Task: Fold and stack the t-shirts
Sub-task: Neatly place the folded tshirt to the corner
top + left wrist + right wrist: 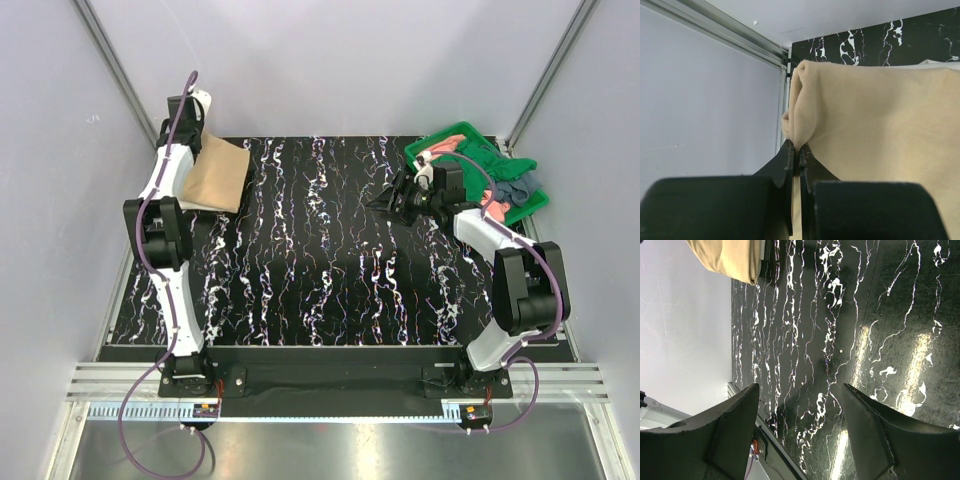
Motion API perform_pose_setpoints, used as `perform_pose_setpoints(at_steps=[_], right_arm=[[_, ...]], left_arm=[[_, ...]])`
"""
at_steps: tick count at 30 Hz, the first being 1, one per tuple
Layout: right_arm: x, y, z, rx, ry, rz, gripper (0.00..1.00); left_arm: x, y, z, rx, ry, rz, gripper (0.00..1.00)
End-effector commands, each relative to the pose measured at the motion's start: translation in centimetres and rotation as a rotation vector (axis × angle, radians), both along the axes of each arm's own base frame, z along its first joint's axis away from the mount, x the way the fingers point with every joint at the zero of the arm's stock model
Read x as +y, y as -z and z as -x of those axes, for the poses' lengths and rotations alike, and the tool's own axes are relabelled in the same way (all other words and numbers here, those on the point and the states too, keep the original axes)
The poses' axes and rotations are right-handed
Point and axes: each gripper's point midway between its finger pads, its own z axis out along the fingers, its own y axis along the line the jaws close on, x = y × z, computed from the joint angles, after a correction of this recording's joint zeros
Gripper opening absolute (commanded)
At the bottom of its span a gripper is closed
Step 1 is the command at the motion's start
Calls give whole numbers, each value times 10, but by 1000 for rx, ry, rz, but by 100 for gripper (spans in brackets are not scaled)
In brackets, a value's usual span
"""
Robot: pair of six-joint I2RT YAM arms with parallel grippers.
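Observation:
A folded tan t-shirt (217, 172) lies at the far left of the black marbled table (330, 260). My left gripper (799, 148) is shut on a bunched fold at that shirt's (875, 130) left edge; from above the gripper (193, 138) sits at the shirt's far left corner. A thin white edge (940, 63) shows beyond the tan cloth. Dark green (482, 160), salmon-pink (440, 148) and grey-blue (517, 186) t-shirts lie heaped in the green tray (455, 131) at the far right. My right gripper (380, 203) hovers open and empty left of the tray, above bare table (800, 387).
Pale walls and metal frame rails (730, 37) close in the table at left, right and back. The tray overhangs the table's far right corner. The tan shirt (727, 257) shows at the top of the right wrist view.

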Motion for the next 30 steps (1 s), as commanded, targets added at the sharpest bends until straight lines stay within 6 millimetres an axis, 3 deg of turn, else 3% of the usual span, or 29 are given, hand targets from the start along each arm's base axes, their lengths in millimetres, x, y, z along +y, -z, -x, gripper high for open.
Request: perform_pose_setpoints(at_steps=[1,13,16,17,20,23,26,30], right_arm=[[0,-16,-15,-85,2,6,74],[-1,-9,-17,-72,5,6,74],[0,-4,-16,-61,4,7,74],[0,-3,-17,-58,4,7,74],[0,-4,-18,-57,4,4,74],[1,-6,-16,-62,-1,2,74],[1,-9,-15,-68,-2,1,75],[1,-7,-14,-65,-2,1,75]], left_arm=[[17,-45,-18,-153,-43,-31,0],[44,-22,-22,-148,-113,-28,1],[47,-19,-20,-152,-146,-27,39],[48,-22,-18,-159,-161,-24,59],[45,-32,-13,-204,-203,36,71],[32,-36,-8,-236,-194,144,76],[9,-24,-7,-213,-122,234,76],[-32,-4,-3,-123,-12,389,68]])
